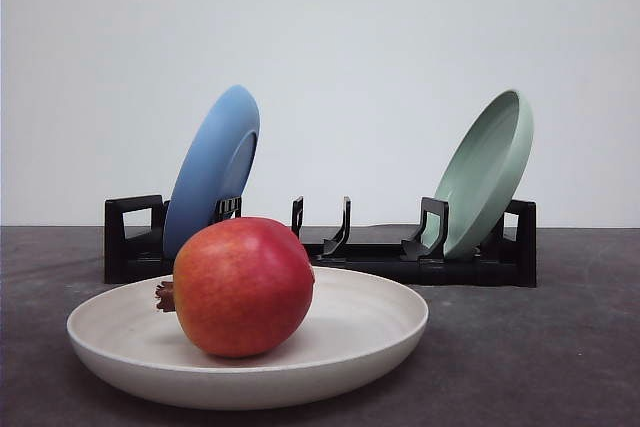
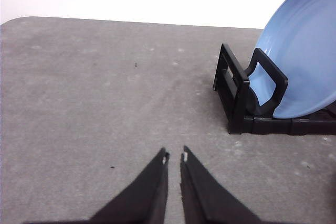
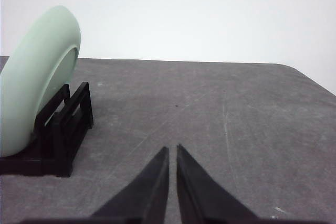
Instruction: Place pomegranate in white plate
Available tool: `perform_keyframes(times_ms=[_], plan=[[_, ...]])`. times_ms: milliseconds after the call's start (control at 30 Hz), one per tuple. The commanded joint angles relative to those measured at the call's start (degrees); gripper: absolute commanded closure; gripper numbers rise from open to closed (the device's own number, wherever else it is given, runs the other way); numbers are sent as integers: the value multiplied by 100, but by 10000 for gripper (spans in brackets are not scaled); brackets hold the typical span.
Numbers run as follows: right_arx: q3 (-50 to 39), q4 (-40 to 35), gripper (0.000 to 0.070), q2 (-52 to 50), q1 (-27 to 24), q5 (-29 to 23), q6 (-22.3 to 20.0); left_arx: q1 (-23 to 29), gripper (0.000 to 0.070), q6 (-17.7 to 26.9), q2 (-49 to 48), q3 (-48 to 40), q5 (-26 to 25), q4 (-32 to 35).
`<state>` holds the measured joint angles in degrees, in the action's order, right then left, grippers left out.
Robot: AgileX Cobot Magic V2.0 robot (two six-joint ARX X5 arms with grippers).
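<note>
Your pomegranate (image 1: pixel 243 287) sits in the white plate (image 1: pixel 385 332), crown sideways, so it looks placed. Left gripper (image 2: pixel 175 157) and right gripper (image 3: pixel 172 149) are pressed together, empty, over bare table.

The pomegranate (image 1: pixel 243 287) hides part of the white plate (image 1: pixel 370 332) and the lower edge of the blue plate (image 1: pixel 213 169). The picture's edge cuts off the pale green plate (image 3: pixel 37 72) in the right wrist view.
</note>
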<state>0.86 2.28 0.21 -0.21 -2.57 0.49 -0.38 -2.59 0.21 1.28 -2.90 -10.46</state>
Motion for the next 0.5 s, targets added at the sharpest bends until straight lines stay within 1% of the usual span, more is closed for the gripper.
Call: perform_keyframes(times_ms=[0,467], plan=[[-24,-61,678,0,2,13,98,0,675,4,2,-59,11,-20],[-24,-61,678,0,2,13,98,0,675,4,2,-59,11,-20]])
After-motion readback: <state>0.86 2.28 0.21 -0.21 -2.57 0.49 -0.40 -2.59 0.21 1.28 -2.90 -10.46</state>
